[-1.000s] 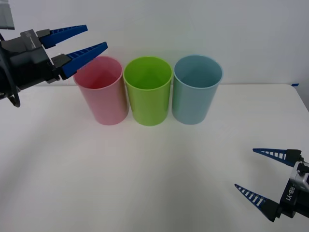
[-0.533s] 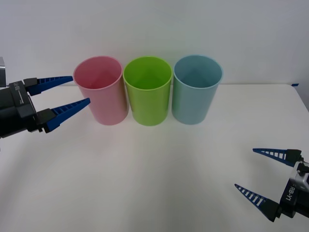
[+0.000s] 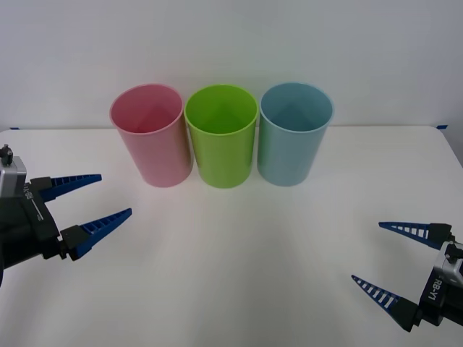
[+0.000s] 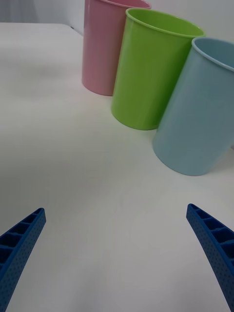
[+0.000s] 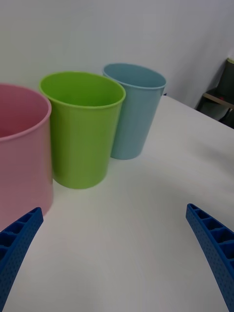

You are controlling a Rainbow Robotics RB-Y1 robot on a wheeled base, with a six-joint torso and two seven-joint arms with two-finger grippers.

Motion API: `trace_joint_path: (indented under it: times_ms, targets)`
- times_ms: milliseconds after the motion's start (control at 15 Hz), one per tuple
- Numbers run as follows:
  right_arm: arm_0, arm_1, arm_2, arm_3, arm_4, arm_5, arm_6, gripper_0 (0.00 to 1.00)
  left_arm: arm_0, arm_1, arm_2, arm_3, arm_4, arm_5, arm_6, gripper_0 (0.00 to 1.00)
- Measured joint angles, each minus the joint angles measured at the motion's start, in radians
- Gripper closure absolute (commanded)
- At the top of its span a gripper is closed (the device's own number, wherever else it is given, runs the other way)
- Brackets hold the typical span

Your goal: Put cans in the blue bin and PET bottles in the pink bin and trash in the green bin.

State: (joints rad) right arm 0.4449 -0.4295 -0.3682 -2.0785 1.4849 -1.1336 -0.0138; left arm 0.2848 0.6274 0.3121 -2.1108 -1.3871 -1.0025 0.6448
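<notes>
Three tall bins stand in a row at the back of the white table: the pink bin (image 3: 150, 137) on the left, the green bin (image 3: 221, 137) in the middle, the blue bin (image 3: 294, 136) on the right. They also appear as the pink bin (image 4: 103, 48), green bin (image 4: 148, 73), blue bin (image 4: 202, 117) and as the pink bin (image 5: 19, 156), green bin (image 5: 82, 131), blue bin (image 5: 134, 112). My left gripper (image 3: 95, 202) hovers open at the left edge, in front of the pink bin, holding nothing. My right gripper (image 3: 387, 262) stands open near the front right corner. Cans and PET bottles are out of view.
The white table (image 3: 231, 253) runs from the bins to the front edge. A plain wall rises right behind the bins. A dark piece of furniture (image 5: 225, 92) stands off the table beyond the blue bin.
My left gripper has dropped from above the pink bin's rim and pulled back toward the front left, staying open. The right gripper has not moved.
</notes>
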Motion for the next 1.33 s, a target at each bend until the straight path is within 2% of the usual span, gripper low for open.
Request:
trace_joint_path:
  times_ms: [133, 400, 733, 1333]
  targets:
    - [0.000, 0.000, 0.000, 0.000, 0.000, 0.000, 0.000, 0.00, 0.040, -0.045, 0.002, -0.020, -0.090, -0.004, 0.016, 0.00]
    - [0.000, 0.000, 0.000, 0.000, 0.000, 0.000, 0.000, 0.00, 0.102, -0.114, -0.022, -0.038, -0.210, -0.004, 0.044, 0.00]
    - [0.000, 0.000, 0.000, 0.000, 0.000, 0.000, 0.000, 0.00, 0.153, -0.124, -0.047, -0.038, -0.219, -0.004, 0.054, 0.00]
    - [0.000, 0.000, 0.000, 0.000, 0.000, 0.000, 0.000, 0.00, 0.159, -0.124, -0.038, -0.037, -0.219, -0.004, 0.058, 0.00]
